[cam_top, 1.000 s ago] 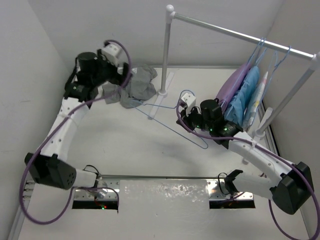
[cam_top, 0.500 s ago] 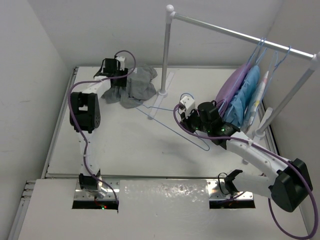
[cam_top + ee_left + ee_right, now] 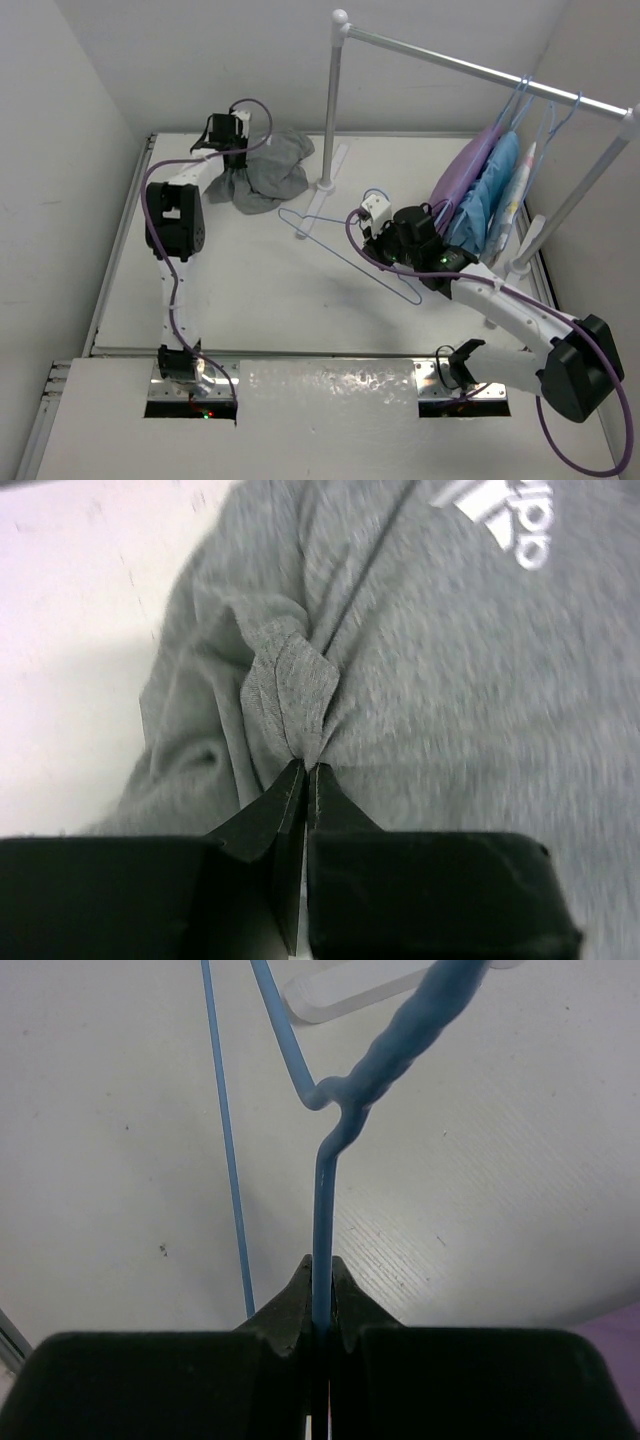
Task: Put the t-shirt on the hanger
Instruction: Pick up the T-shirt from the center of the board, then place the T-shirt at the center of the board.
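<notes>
The grey t-shirt (image 3: 270,172) lies crumpled at the back left of the table, a white logo (image 3: 505,505) showing on it. My left gripper (image 3: 233,168) sits on the shirt's left side. In the left wrist view that gripper (image 3: 305,768) is shut on a pinched fold of the t-shirt (image 3: 450,680). The pale-blue wire hanger (image 3: 335,245) is held up above mid-table, just right of the shirt. My right gripper (image 3: 388,258) holds it near the hook, and the right wrist view shows this gripper (image 3: 320,1265) shut on the hanger (image 3: 323,1180) wire below its twisted neck.
A white clothes rack stands at the back, its left pole (image 3: 331,100) on a flat foot (image 3: 325,190) beside the shirt. A purple garment (image 3: 462,185) and a light-blue garment (image 3: 497,190) hang at the right end, close behind my right arm.
My left arm reached out and down to the shirt and its jaws closed on a fold. The right gripper shifted the hanger slightly, away from the shirt's edge.
</notes>
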Robot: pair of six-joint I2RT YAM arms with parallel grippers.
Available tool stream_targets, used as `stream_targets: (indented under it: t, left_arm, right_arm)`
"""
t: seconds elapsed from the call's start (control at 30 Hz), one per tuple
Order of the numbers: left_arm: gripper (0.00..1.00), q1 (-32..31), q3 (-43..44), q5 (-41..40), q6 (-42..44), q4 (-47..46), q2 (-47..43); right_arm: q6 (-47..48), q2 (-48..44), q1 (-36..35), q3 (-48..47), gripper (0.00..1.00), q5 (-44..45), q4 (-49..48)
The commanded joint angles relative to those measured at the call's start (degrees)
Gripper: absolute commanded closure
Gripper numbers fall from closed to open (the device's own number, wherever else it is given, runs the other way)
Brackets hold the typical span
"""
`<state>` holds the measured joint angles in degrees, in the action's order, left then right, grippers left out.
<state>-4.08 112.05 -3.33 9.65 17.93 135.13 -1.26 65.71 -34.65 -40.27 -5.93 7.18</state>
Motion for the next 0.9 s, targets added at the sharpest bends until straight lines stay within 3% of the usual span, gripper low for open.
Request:
stream_targets:
  t: [0.0,0.2,0.33,0.47,0.57,0.73,0.87]
  left_arm:
    - [1.00,0.30,-3.05,2.97,2.21,0.43,-10.40]
    - [1.00,0.30,-7.80,10.53,5.46,6.14,-24.81]
    - [1.00,0.30,-11.15,15.19,10.89,9.48,-39.19]
    - [1.00,0.38,-10.80,22.83,17.59,14.58,-52.40]
    - [1.00,0.30,-4.68,27.93,21.19,19.75,-60.49]
    - [1.00,0.30,7.64,40.05,26.02,34.26,-60.95]
    - [1.00,0.21,6.70,46.30,27.26,38.05,-59.72]
  right_arm:
    - [-1.72,-0.58,-0.41,-3.50,1.00,0.92,-0.15]
    - [-0.42,-5.24,-0.33,-2.35,1.00,2.77,1.34]
    - [0.91,-8.13,-0.33,-4.46,1.00,2.77,5.46]
    - [5.47,-9.90,-0.41,-7.10,1.00,4.87,7.76]
    - [5.91,-9.99,-0.41,-9.99,1.00,5.85,9.43]
    - [6.53,-10.08,-0.33,-12.98,1.00,5.85,11.44]
    - [6.80,-10.95,-0.41,-13.61,1.00,7.60,13.21]
